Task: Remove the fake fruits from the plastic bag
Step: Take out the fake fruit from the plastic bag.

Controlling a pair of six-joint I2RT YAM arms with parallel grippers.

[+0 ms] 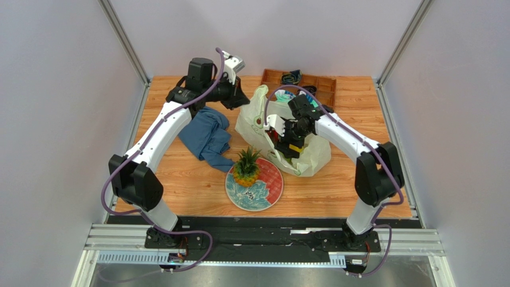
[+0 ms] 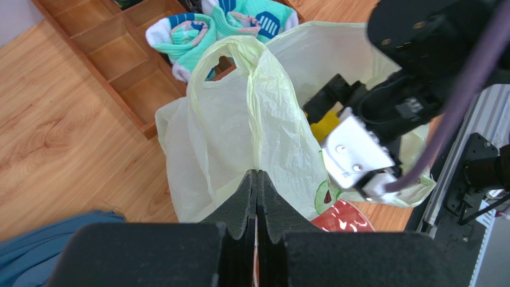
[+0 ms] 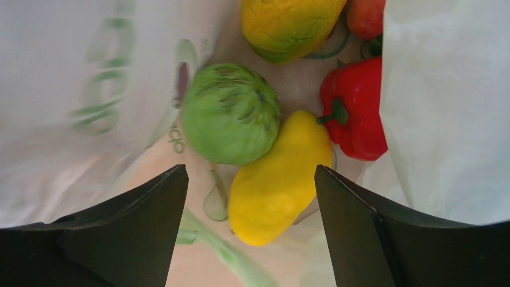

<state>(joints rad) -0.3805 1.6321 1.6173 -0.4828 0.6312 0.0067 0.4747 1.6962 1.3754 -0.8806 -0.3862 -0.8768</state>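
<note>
The pale yellow-green plastic bag (image 1: 254,122) stands open at the table's middle. My left gripper (image 2: 257,174) is shut on the bag's edge below its loop handle (image 2: 239,57) and holds it up. My right gripper (image 3: 251,173) is open inside the bag (image 3: 443,89), above the yellow mango (image 3: 278,179). Beside the mango lie the green bumpy fruit (image 3: 230,113), the red pepper (image 3: 356,107), a yellow-orange fruit (image 3: 290,24) and a reddish peach (image 3: 365,15) at the top edge. The pineapple (image 1: 246,166) stands on the red and teal plate (image 1: 263,194) outside the bag.
A blue cloth (image 1: 209,136) lies left of the bag. A wooden compartment tray (image 1: 311,84) sits at the back, with teal-and-white socks (image 2: 239,21) in it. The plate lies close to the bag's front.
</note>
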